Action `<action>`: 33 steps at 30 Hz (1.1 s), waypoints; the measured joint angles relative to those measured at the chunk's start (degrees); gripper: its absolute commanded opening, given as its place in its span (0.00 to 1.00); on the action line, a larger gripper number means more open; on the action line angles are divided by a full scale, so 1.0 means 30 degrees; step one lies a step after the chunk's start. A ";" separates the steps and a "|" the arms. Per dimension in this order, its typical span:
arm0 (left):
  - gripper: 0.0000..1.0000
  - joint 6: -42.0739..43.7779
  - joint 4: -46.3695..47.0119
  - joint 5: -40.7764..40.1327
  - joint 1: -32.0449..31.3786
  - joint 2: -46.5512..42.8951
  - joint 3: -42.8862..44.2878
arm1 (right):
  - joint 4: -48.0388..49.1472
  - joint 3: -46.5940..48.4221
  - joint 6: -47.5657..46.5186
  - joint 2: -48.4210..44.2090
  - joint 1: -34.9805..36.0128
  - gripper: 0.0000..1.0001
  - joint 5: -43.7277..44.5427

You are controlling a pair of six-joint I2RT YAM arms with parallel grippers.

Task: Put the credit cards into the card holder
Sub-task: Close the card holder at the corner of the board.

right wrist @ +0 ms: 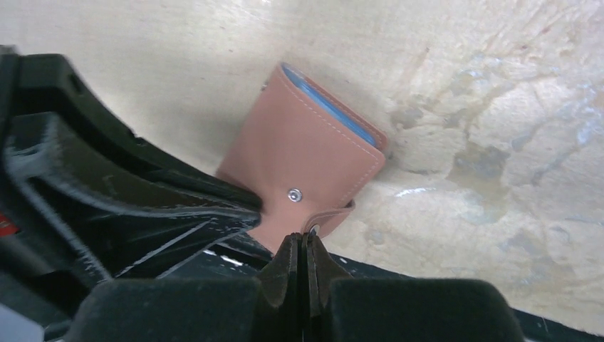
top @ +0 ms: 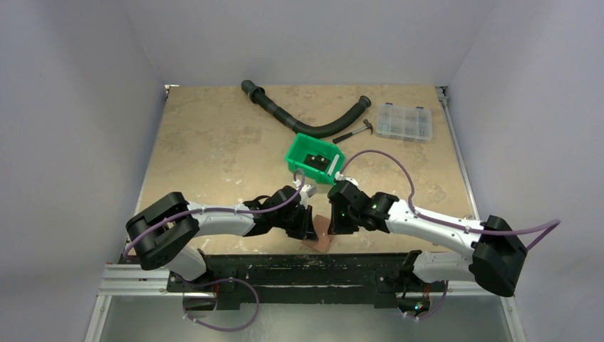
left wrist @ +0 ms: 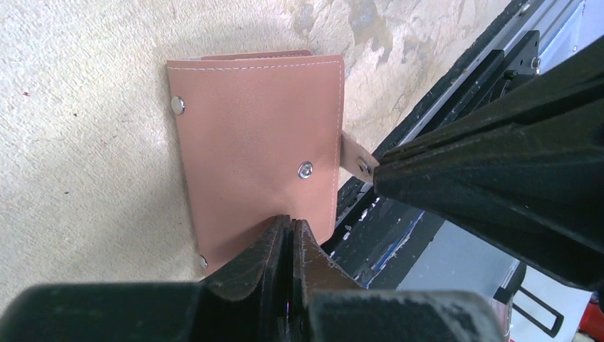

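Pale walls closed in a tan table (top: 214, 142) in the overhead view. A black ribbed hose (top: 299, 122), a hammer (top: 355, 132) and a clear compartment box (top: 404, 121) lay along its far side, and a green bin (top: 293, 158) stood near the middle. At the near edge both arms bent inward, and the left gripper (top: 308, 226) and right gripper (top: 335, 224) met over the reddish-brown card holder (top: 324, 239), which jutted slightly past the table's lip. From the left wrist, the card holder (left wrist: 256, 128) lay folded flat on the table, stitched cover up, with its near corner overhanging the black rail (left wrist: 427, 128). The left gripper (left wrist: 292, 231) had its fingers pressed together, their tips against the holder's near edge; whether a sliver of leather sat between them was hard to tell from that angle. The right gripper (left wrist: 374, 171) came in from the side, its tip on the small clasp strap (left wrist: 350, 153). From the right wrist, the right gripper (right wrist: 299, 246) was squeezed tight, pinching the end of that strap (right wrist: 327, 217) just beside the metal snap (right wrist: 294, 194). The card holder (right wrist: 306, 157) lay closed, and the light blue card (right wrist: 335, 114) showed as a thin edge inside its far side. The left gripper (right wrist: 249, 206) touched the holder's side.
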 measured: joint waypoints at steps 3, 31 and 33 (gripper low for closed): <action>0.00 0.0000 0.0175 0.0007 -0.0058 0.0066 0.0000 | 0.1144 -0.0743 0.0051 -0.0933 0.0000 0.00 -0.0277; 0.00 -0.0029 0.0590 0.0015 -0.0087 0.0138 -0.0124 | 0.4874 -0.1661 0.0204 0.1472 -0.0131 0.00 -0.1902; 0.00 -0.0029 0.0590 0.0015 -0.0087 0.0138 -0.0124 | 0.4838 -0.1661 0.0204 0.1464 -0.0168 0.00 -0.1931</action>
